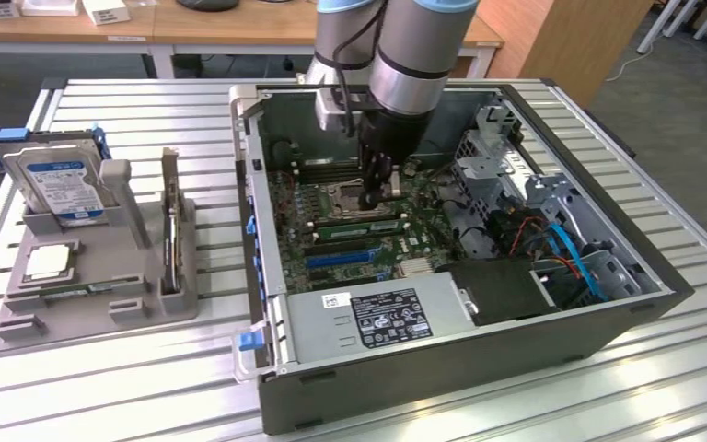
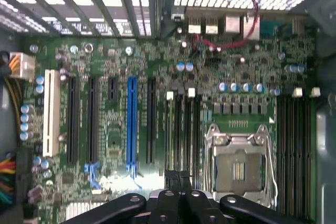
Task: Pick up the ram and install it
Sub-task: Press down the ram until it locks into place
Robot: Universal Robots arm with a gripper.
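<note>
The ram (image 1: 356, 221), a narrow green stick with dark chips, lies along a memory slot on the motherboard (image 1: 385, 247) inside the open computer case (image 1: 452, 354). My gripper (image 1: 381, 195) reaches down into the case, its tip just behind the stick and close above the board. In the wrist view the black fingertips (image 2: 170, 179) are pressed together over the row of memory slots (image 2: 184, 129), beside the empty processor socket (image 2: 237, 169). The gripper (image 2: 178, 178) is shut. Whether its tips touch the ram cannot be told.
On the exterior view's left, a grey stand (image 1: 84, 304) holds a blue-labelled hard drive (image 1: 62, 189), a square silver processor chip (image 1: 49, 262) and a thin board on edge (image 1: 172, 226). The case walls, drive cage (image 1: 501, 157) and blue cables (image 1: 574, 253) stand clear of the gripper.
</note>
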